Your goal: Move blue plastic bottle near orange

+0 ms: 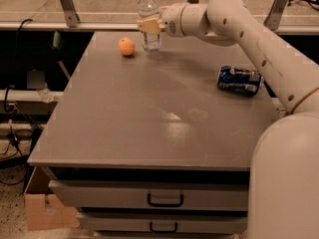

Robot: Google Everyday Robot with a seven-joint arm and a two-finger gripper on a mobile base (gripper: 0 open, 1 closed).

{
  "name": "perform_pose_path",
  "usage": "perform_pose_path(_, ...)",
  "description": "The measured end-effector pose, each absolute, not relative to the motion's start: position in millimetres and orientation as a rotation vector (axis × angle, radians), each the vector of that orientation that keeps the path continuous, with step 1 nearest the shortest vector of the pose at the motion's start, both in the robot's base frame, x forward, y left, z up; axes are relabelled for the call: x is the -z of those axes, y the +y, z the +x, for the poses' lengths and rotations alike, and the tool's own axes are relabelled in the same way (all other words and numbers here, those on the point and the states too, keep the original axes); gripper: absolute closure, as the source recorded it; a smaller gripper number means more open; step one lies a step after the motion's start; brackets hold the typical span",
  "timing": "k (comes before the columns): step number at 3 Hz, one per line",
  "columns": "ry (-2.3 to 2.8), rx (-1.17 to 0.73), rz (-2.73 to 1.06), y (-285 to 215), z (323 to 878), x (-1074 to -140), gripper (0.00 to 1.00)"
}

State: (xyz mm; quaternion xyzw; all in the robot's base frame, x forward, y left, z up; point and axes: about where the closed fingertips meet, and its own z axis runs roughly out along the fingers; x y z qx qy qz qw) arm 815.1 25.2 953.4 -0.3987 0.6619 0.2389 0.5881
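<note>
The blue plastic bottle (148, 20), clear with a white cap, stands upright at the far edge of the grey table (149, 113). My gripper (149, 26) is shut on the bottle's middle, reaching in from the right. The orange (126, 47) lies on the table just left of the bottle, a small gap apart.
A dented blue soda can (239, 80) lies on its side at the table's right. Metal rail posts (66, 5) stand behind the far edge. Drawers (164, 198) sit under the table front. A cardboard box (42, 208) is on the floor at left.
</note>
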Motion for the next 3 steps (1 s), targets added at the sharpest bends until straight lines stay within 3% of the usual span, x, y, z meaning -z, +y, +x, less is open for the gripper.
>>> perform_pose_path(1, 1.547, -0.586, -0.92, 34, 824, -945, 1.0)
perform_pose_path(2, 1.567, -0.597, -0.908, 36, 829, -938, 0.85)
perform_pose_path(3, 1.586, -0.604, -0.897, 36, 831, -931, 0.61)
